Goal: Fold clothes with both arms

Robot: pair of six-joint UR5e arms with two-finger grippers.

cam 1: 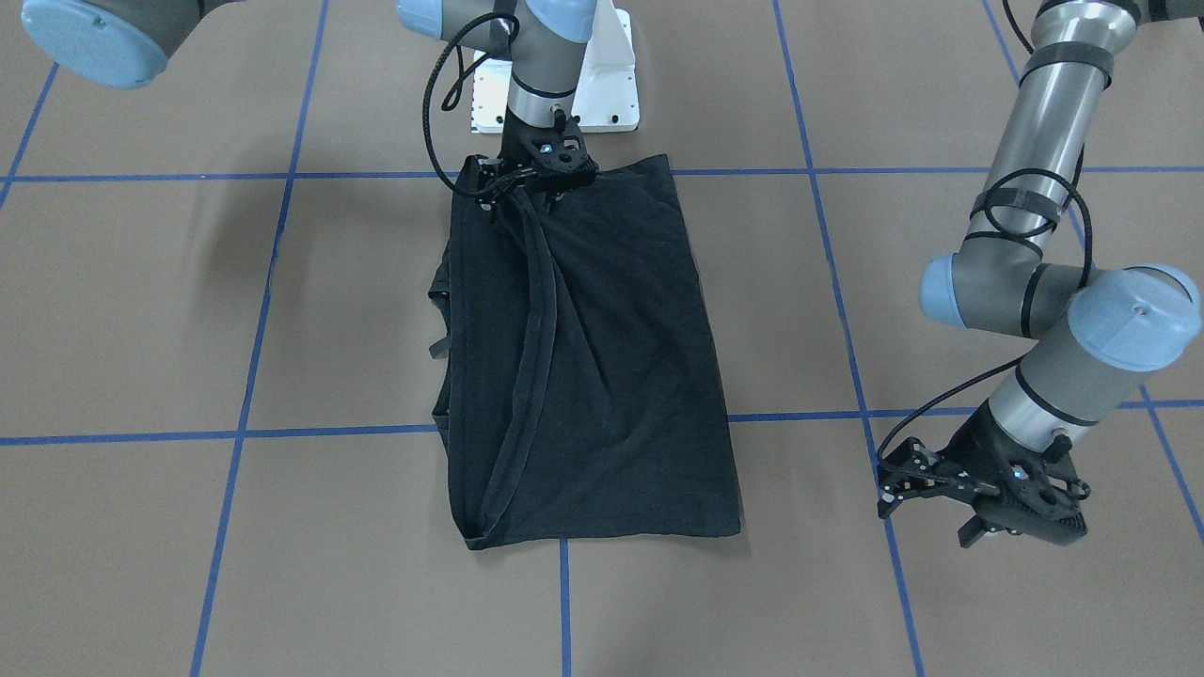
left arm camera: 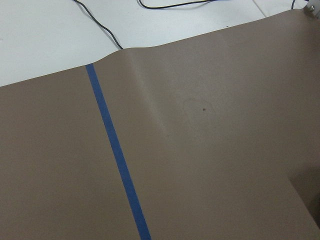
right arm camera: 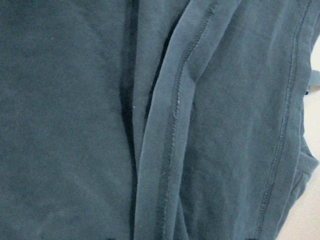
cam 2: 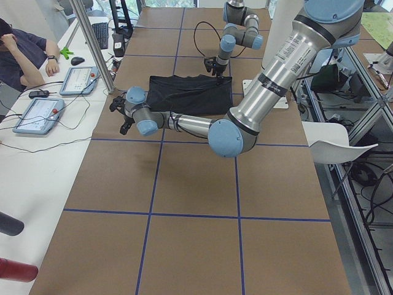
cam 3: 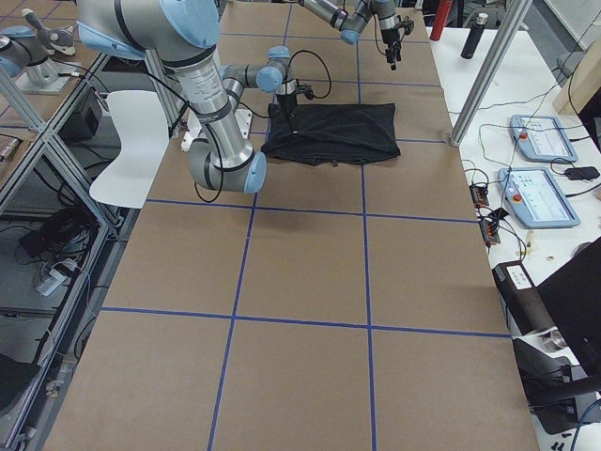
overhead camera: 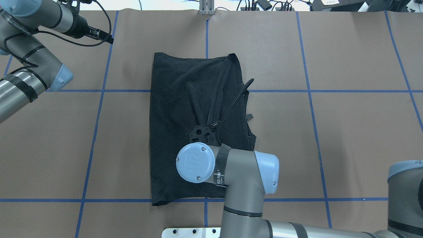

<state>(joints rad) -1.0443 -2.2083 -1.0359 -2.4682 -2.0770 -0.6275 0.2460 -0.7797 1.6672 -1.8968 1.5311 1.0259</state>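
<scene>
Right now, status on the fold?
Right gripper open just above T-shirt hem at robot-side edge, fabric ridge beneath it. Left gripper jaws open, off the cloth, over the table. No obstacle seen near shirt.

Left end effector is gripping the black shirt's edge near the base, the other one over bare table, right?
No: the right end effector is open just above the shirt edge near the base; the left end effector is over bare table. The front-facing view shows it.
</scene>
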